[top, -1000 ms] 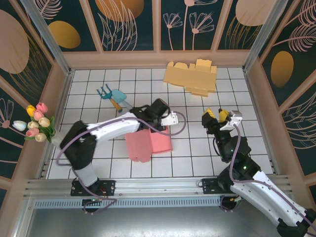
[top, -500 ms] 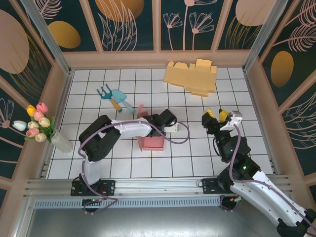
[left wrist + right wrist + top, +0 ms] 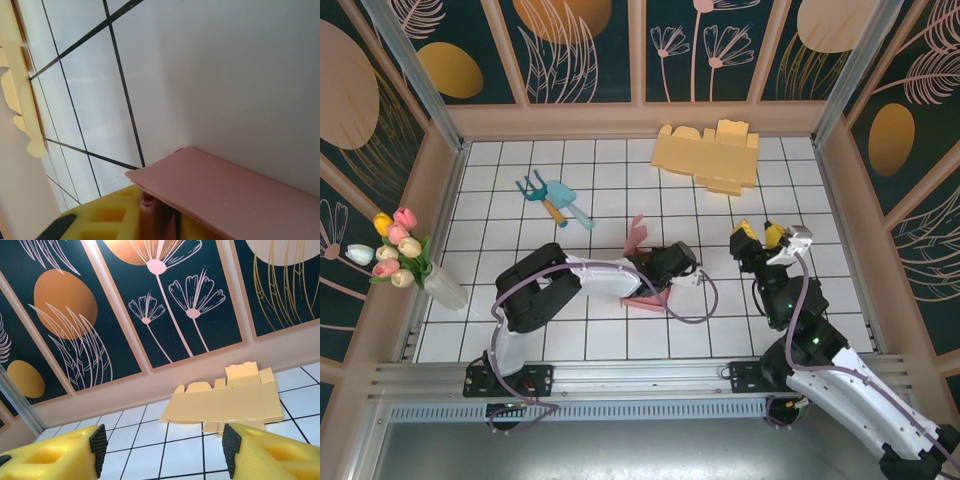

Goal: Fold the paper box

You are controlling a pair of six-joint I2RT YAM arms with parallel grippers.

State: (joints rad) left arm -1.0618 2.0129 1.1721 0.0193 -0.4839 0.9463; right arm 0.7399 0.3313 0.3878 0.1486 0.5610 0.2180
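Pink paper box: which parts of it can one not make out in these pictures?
Top view: the left gripper covers the middle of the pink paper box.
Left wrist view: the frame edges cut the box off.
Whether the left gripper grips it: cannot tell.

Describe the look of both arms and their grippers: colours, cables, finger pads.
Left arm and right arm: white shells, black joints, a lilac-grey cable looping along each. Right gripper: chunky yellow fingers with moulded pockets and black pads. Left gripper: same yellow fingers.
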